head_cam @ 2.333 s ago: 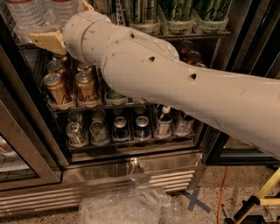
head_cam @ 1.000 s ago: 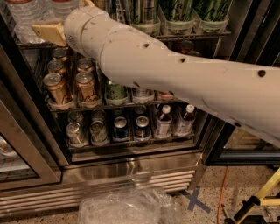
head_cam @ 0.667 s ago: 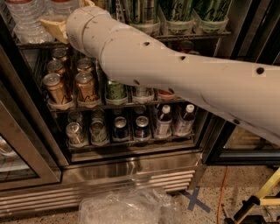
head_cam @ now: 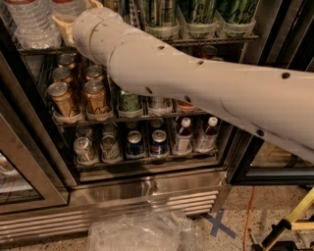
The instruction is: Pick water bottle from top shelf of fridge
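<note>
The fridge (head_cam: 147, 193) stands open in front of me. Clear ribbed water bottles stand at the left end of its top shelf (head_cam: 216, 39). One water bottle (head_cam: 29, 22) is at the far left. A second (head_cam: 68, 7), with a red label band at the frame's top edge, is just right of it. My pale arm reaches in from the right. My gripper (head_cam: 63, 23) is at the top shelf, right next to the left bottle and in front of the second. The arm's wrist hides most of the gripper.
Tall green-and-silver cans (head_cam: 196, 12) fill the right of the top shelf. Gold cans (head_cam: 64, 98) sit on the middle rack, small white-capped bottles (head_cam: 182, 135) on the bottom one. A glass door (head_cam: 24, 166) stands open at right. Crumpled clear plastic (head_cam: 142, 230) lies on the floor.
The arm has pushed further in toward the top shelf. The gripper has moved closer to the water bottles, uncovering more of the middle rack.
</note>
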Available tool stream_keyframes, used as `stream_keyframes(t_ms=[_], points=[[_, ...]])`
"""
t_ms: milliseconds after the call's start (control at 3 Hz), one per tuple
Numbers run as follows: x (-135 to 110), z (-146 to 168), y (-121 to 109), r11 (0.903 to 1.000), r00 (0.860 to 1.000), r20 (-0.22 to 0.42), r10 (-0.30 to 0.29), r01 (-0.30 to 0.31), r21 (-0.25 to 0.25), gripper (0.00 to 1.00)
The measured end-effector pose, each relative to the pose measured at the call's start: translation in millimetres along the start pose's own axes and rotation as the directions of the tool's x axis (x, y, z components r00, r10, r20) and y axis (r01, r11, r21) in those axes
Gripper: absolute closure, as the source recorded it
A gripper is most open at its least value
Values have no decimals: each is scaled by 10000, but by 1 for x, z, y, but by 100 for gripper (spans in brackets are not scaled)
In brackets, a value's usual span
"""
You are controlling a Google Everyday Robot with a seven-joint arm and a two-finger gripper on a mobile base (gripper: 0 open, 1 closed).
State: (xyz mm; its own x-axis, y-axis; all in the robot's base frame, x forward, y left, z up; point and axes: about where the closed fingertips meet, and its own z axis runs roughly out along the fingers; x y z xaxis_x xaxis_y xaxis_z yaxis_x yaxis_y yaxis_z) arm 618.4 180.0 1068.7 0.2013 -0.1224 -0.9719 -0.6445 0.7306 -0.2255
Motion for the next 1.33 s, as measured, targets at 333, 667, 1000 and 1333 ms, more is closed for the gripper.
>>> stream_keyframes(t_ms=[333, 667, 1000, 1333], points=[[4, 0, 3, 9999, 9998, -172, 117, -115, 116, 100], [1, 0, 2, 9999, 9998, -172, 117, -115, 117, 100], [-12, -3, 1, 9996, 9999, 113, -49, 46, 276, 100], [-13, -4, 0, 9994, 9997, 214, -100, 93, 326, 100]])
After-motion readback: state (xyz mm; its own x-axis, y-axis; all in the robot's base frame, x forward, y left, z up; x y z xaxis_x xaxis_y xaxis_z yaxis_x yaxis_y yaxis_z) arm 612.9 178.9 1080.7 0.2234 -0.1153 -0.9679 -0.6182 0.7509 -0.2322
